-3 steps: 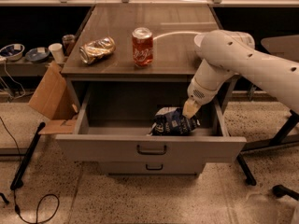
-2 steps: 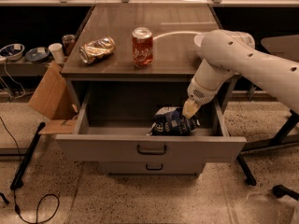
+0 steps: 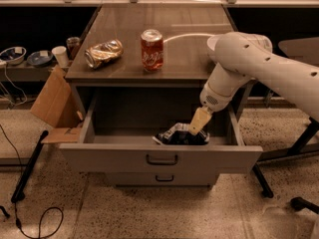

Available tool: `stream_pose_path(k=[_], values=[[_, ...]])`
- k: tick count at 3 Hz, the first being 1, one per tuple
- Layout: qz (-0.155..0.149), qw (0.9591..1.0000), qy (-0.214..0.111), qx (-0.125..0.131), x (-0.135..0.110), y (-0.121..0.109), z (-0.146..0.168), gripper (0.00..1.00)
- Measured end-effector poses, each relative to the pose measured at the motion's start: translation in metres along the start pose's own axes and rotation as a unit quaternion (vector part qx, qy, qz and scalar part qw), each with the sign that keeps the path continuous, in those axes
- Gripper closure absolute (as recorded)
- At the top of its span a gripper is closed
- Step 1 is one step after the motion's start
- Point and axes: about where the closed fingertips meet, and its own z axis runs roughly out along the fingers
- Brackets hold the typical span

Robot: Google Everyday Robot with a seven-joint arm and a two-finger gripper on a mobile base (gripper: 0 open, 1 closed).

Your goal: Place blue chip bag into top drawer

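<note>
Blue chip bag lies in the top drawer, just under the gripper; grasp unclear.

A speckled floor is filling the lower frame under warm, dim light. A grey cabinet with a brown top is standing at the centre. At the left, a cardboard box is sitting just beside it, and a low shelf is holding bowls and a white cup. A black cable is looping at the lower left. Dark chair legs are showing at the right edge. The gripper is hanging just right of centre.
</note>
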Motion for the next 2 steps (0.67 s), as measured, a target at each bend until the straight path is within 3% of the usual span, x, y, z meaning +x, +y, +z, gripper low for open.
stream_pose_path(k=[1, 2], values=[[0.000, 1.0000, 0.000, 0.000, 0.0000, 0.0000, 0.0001, 0.00], [0.000, 1.0000, 0.000, 0.000, 0.0000, 0.0000, 0.0001, 0.00]])
